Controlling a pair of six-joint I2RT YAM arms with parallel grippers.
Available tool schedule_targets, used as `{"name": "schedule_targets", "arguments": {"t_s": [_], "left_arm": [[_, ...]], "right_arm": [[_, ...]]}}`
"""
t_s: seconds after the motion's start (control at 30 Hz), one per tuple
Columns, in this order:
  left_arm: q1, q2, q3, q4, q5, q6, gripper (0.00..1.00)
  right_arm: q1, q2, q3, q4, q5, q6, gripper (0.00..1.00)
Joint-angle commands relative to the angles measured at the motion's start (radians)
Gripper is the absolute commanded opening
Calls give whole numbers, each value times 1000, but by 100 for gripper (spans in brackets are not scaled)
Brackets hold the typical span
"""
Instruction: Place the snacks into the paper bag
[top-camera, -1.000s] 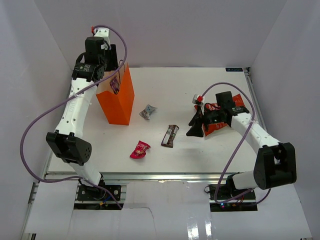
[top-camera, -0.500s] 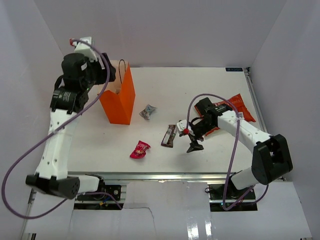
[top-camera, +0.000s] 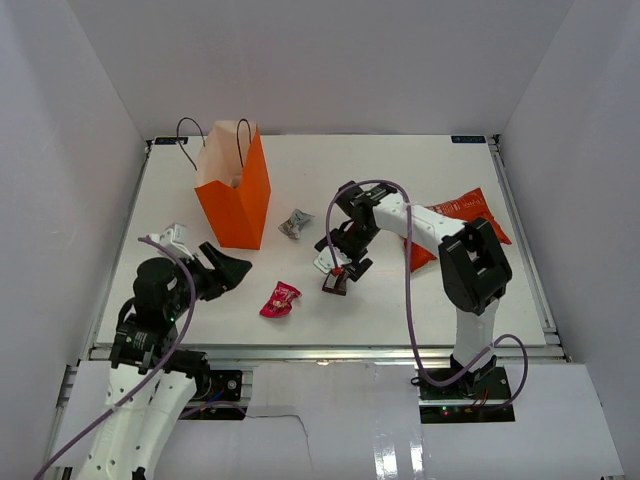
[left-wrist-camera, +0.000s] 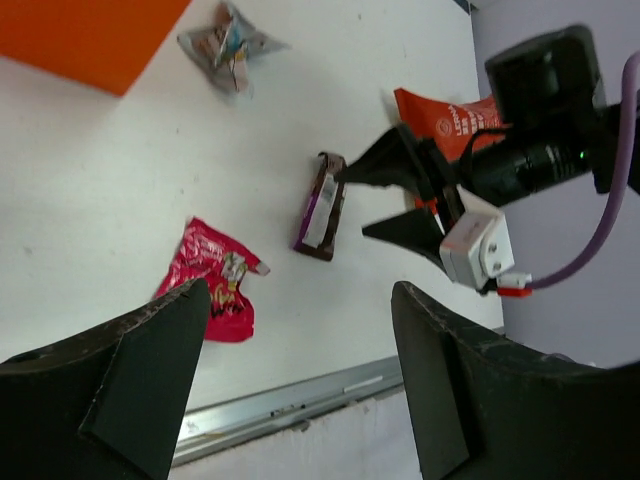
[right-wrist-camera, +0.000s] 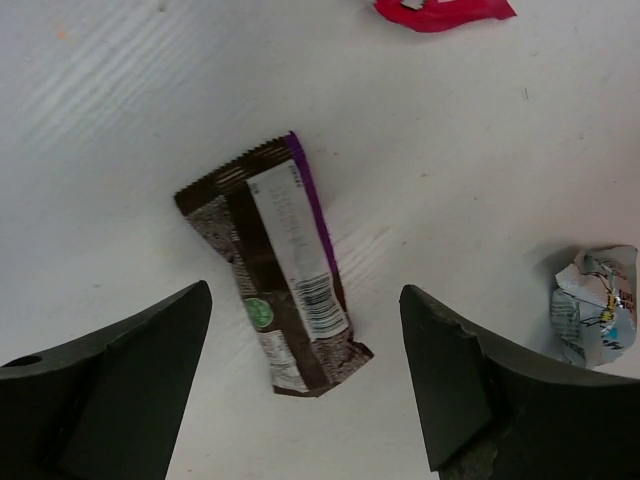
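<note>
— Between your right end effector's (right-wrist-camera: 300, 375) fingers, wide apart & empty, lies the brown bar (right-wrist-camera: 275, 290), flat on the table (top-camera: 400, 170). Nothing clamped yet.

— What changed just now?

— A sec ago that arm sat over the chip bag (top-camera: 470, 215) at the right. Now it has swung in over the bar and the chip bag lies alone on the table. Your left end effector (left-wrist-camera: 300, 385) was up at the mouth of the paper bag (top-camera: 235, 195) w/ a small dark piece in it. Now it's down by the front-left corner, fingers spread, holding nothing.

— So that piece went in?

— Prob. yes, but the bag's inside isn't visible from any view, so can't confirm. Out on the table: the bar, the pink candy (top-camera: 280, 298) just left of it, the silver candy (top-camera: 296, 224) near the bag's foot, and the chip bag. You're partway through, and the bar looks like your next pick.

— Any text you can read?

— Bar wrapper has a barcode, a small green round mark, a white panel w/ print too small to read, and a purple strip along one edge. The chip bag shows white lettering in the left wrist view, half hidden behind the right arm, not readable. No brand legible anywhere.
</note>
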Motion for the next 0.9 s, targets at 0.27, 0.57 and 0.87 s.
{"name": "schedule_targets", "arguments": {"t_s": [0.27, 0.57, 0.87], "left_arm": [[2, -106, -248, 155, 161, -262, 84], [2, -25, -331, 346, 264, -301, 85], [-20, 62, -403, 587, 322, -391, 85]], "right_arm": [[31, 148, 95, -15, 159, 44, 74], [31, 196, 94, -7, 176, 140, 55], [0, 162, 93, 10, 62, 381, 33]]}}
